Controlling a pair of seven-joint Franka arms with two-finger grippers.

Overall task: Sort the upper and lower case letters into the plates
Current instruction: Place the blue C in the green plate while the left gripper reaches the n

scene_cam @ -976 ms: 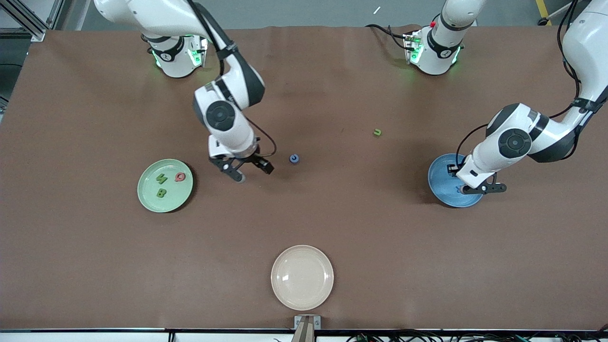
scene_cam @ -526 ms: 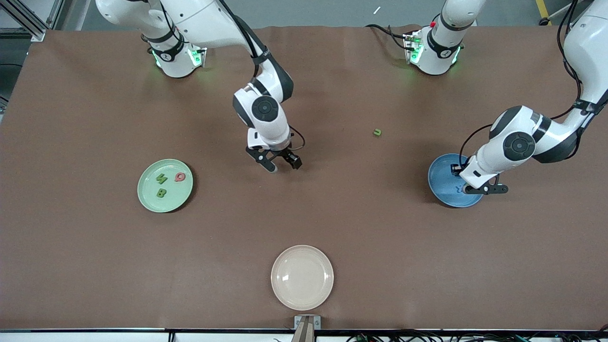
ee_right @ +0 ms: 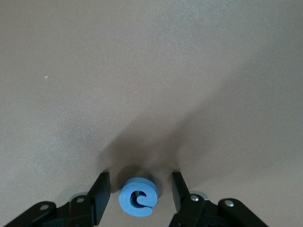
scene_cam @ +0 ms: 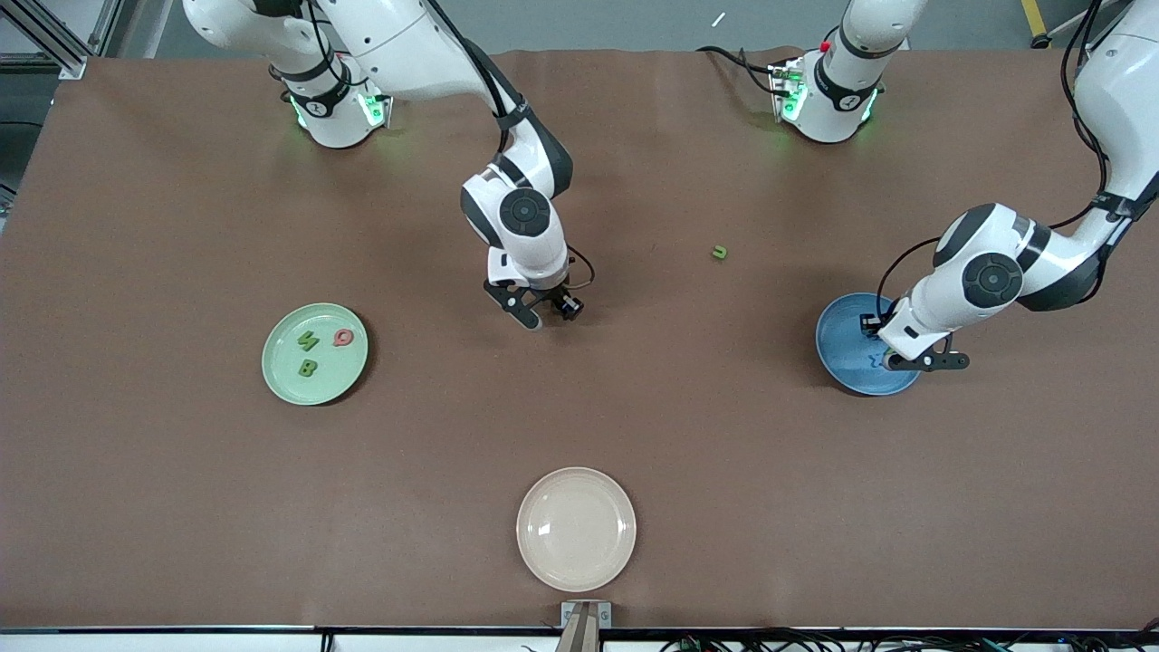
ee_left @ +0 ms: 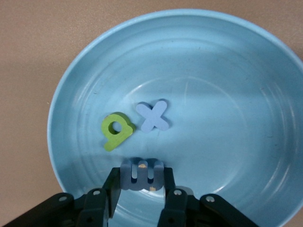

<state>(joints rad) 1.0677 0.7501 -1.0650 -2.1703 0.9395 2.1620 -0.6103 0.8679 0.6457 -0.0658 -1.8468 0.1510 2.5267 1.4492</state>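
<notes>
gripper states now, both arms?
Left tool: shut on small blue toy letter over blue plate.
Right tool: open around blue letter e.

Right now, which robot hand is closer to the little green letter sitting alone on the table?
Right. The right gripper hangs open around a blue letter, toward the right arm's end from the green letter. The left gripper holds a blue letter over the blue plate, slightly farther away.

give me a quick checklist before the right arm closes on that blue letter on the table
1. Right claw open: ok.
2. Blue letter e lies between its fingers: ok.
3. Fingers down at the letter's level: ok.
4. Left claw over the blue plate, shut on a blue letter, away from the right arm: ok.
5. Green plate holds three letters, with room left: ok.
6. Green letter u lies on the table, unsorted: not ok.
</notes>
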